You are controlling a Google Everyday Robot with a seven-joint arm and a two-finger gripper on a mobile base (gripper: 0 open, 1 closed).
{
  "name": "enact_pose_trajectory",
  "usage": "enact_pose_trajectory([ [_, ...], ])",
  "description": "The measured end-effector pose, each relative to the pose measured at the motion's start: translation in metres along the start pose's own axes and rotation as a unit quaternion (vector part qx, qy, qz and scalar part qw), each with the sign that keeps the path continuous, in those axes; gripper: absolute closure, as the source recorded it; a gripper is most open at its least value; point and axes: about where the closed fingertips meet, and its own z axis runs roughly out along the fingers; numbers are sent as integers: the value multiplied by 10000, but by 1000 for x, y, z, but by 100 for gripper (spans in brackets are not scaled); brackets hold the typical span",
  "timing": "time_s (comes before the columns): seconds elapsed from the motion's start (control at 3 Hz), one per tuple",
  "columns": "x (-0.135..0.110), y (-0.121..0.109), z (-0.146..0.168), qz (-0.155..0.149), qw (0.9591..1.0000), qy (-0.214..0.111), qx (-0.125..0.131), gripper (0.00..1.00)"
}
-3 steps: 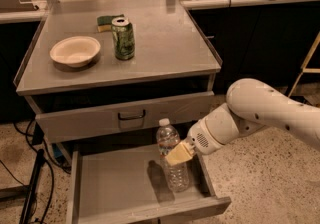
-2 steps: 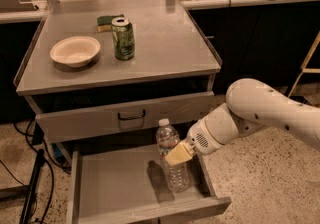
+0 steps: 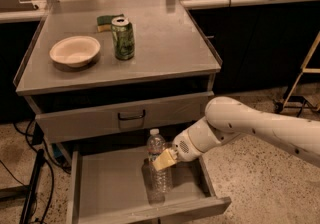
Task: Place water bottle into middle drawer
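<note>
In the camera view the gripper [image 3: 164, 159] reaches in from the right, above the open middle drawer [image 3: 107, 188], and is clasped on the water bottle [image 3: 159, 180] a little below its white cap. The bottle stands upright, long axis vertical, over the right half of the drawer's flat bottom. Its base is still above the floor. The bottle lies just left of the wrist, so releasing and drawing back rightward should clear it without tipping it.
</note>
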Motion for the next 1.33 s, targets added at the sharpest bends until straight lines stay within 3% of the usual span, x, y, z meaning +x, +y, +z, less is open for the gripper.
enact_pose_trajectory([
  [0.33,0,-18,36,291,9995,42,-126,100],
  [1.0,6,-26,58,443,9985,161,-263,100],
  [1.33,16,-58,104,920,9940,415,-433,100],
])
